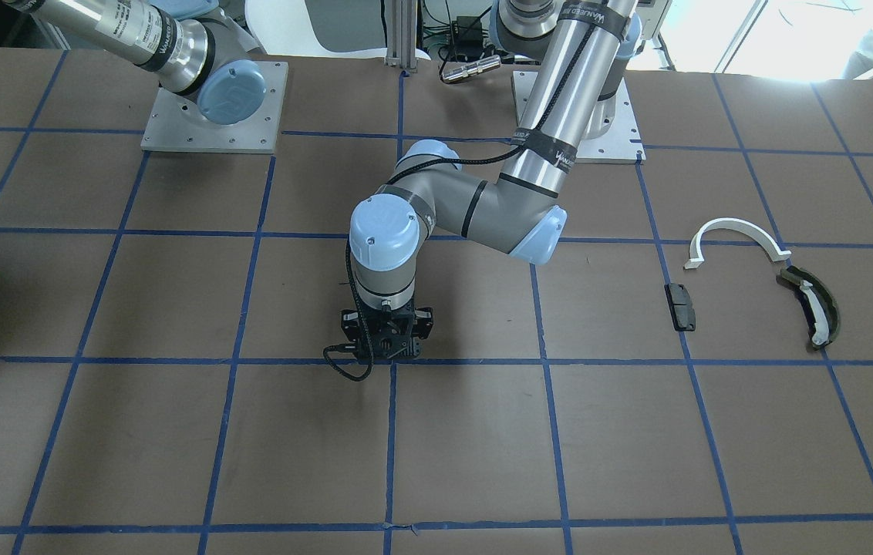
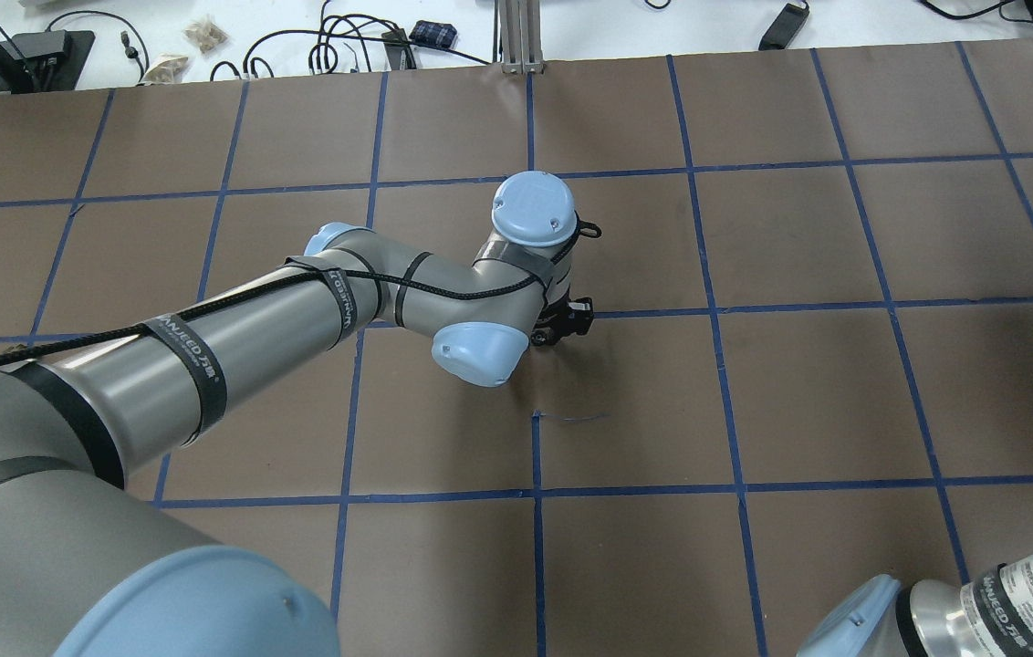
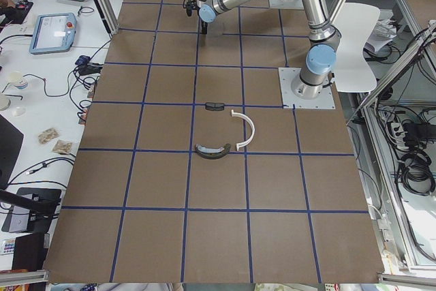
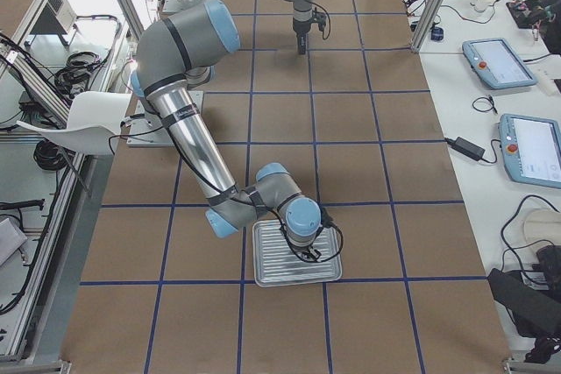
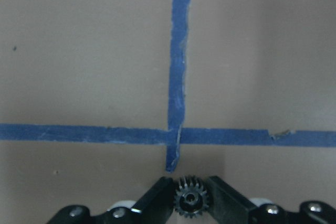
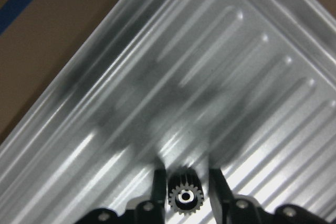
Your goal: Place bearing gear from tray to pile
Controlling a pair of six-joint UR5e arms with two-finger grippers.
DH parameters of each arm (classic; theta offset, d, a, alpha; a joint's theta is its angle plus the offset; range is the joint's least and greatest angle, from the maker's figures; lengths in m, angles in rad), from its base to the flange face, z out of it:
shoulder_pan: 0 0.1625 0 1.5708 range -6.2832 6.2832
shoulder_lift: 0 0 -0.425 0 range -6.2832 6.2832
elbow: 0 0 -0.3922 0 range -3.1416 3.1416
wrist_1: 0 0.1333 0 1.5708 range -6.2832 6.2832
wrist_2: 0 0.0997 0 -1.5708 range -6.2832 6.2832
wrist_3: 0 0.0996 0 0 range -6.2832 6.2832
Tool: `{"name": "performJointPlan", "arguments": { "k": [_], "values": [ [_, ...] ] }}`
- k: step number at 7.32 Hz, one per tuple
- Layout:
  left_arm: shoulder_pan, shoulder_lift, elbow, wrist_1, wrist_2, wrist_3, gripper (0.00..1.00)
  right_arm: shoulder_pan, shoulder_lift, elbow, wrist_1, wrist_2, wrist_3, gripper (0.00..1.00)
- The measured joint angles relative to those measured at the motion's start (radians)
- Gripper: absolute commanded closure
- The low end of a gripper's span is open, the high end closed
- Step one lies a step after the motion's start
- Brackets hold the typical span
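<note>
Both grippers have small toothed gears between their fingers: the left gripper (image 5: 190,203) clamps one gear (image 5: 191,202) above a crossing of blue tape lines on the brown table (image 5: 79,51). Across the table, the right gripper (image 6: 185,198) is closing on a second gear (image 6: 185,198) over the ribbed metal tray (image 6: 173,77), while the pile (image 1: 760,281) lies well apart from both.

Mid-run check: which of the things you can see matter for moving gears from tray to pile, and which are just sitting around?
Job:
- left tool, shut on a gear
- right tool, closing on a second gear
- tray
- pile: white arc, olive curved piece, black block

Lying about:
- tablets
- white chair
</note>
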Motion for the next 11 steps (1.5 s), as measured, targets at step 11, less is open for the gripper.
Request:
{"name": "performJointPlan", "arguments": {
  "k": [11],
  "values": [
    [1.011, 0.342, -0.148, -0.329, 0.061, 1.234, 0.99, 0.935, -0.267, 0.056, 0.281, 0.080, 1.313, 0.91]
  ]
}}
